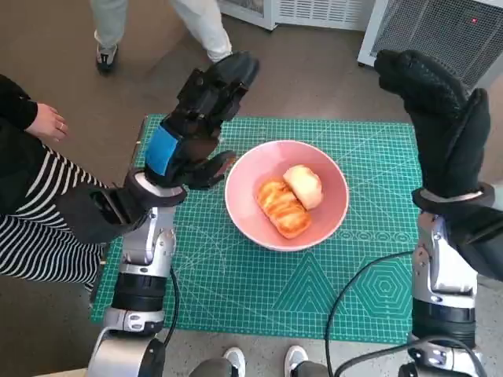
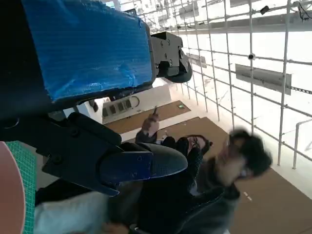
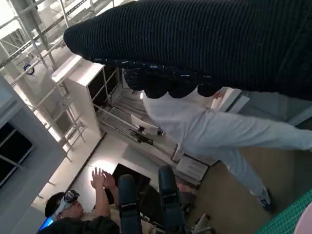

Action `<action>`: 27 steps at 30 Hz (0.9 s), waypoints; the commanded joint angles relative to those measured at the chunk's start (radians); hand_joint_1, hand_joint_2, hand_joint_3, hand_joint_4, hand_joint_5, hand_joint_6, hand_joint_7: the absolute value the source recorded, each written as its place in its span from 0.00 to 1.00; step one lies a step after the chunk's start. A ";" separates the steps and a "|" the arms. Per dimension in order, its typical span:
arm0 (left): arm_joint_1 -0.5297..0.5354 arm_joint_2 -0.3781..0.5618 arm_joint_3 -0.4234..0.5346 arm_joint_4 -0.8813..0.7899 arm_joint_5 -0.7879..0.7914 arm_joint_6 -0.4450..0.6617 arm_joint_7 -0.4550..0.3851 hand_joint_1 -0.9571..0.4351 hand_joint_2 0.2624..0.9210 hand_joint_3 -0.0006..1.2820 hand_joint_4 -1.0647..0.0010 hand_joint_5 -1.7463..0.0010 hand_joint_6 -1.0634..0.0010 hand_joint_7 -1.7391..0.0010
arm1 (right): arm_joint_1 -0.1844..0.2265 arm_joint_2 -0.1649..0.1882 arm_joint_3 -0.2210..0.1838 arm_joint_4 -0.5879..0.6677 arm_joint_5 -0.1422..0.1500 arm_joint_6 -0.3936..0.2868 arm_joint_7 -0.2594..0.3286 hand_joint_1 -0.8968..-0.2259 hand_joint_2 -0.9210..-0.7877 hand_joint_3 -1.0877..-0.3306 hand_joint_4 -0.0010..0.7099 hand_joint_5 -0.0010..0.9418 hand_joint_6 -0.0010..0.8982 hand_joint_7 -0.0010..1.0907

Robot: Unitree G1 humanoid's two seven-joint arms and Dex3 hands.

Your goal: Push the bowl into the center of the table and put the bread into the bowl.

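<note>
A pink bowl (image 1: 259, 224) stands near the middle of the green cutting mat (image 1: 236, 283) and holds two pieces of golden bread (image 1: 292, 200). My left hand (image 1: 200, 122), black with blue tape, is raised above the mat just left of the bowl, fingers spread and holding nothing. My right hand (image 1: 440, 118) in its knitted glove is lifted high at the mat's right edge, also empty with fingers apart. In the left wrist view the taped left hand (image 2: 97, 87) fills the picture, and a sliver of the bowl's rim (image 2: 7, 195) shows at the edge.
A person in a striped top (image 1: 31, 204) sits close at the left of the table, and another person's legs (image 1: 157, 23) stand beyond it. White appliances (image 1: 424, 27) line the far side. Black cables (image 1: 354, 298) cross the mat near my right arm.
</note>
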 commanded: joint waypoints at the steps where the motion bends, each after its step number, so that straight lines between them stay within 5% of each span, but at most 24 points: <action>1: -0.019 -0.009 0.012 0.011 -0.016 -0.026 -0.011 0.19 1.00 0.32 1.00 0.92 1.00 0.70 | 0.008 0.011 0.008 0.022 -0.016 -0.001 0.001 0.26 0.00 0.64 0.24 0.01 0.08 0.43; 10: -0.005 -0.021 0.012 0.001 -0.011 -0.034 -0.003 0.19 1.00 0.31 0.99 0.91 1.00 0.71 | 0.016 0.021 0.020 0.030 -0.040 -0.022 -0.005 0.30 0.00 0.60 0.24 0.00 0.06 0.43; 27: 0.006 -0.024 0.003 -0.011 0.019 -0.048 0.025 0.19 1.00 0.29 1.00 0.90 1.00 0.73 | 0.020 0.011 0.016 0.031 -0.034 -0.018 0.014 0.30 0.00 0.56 0.22 0.00 0.03 0.43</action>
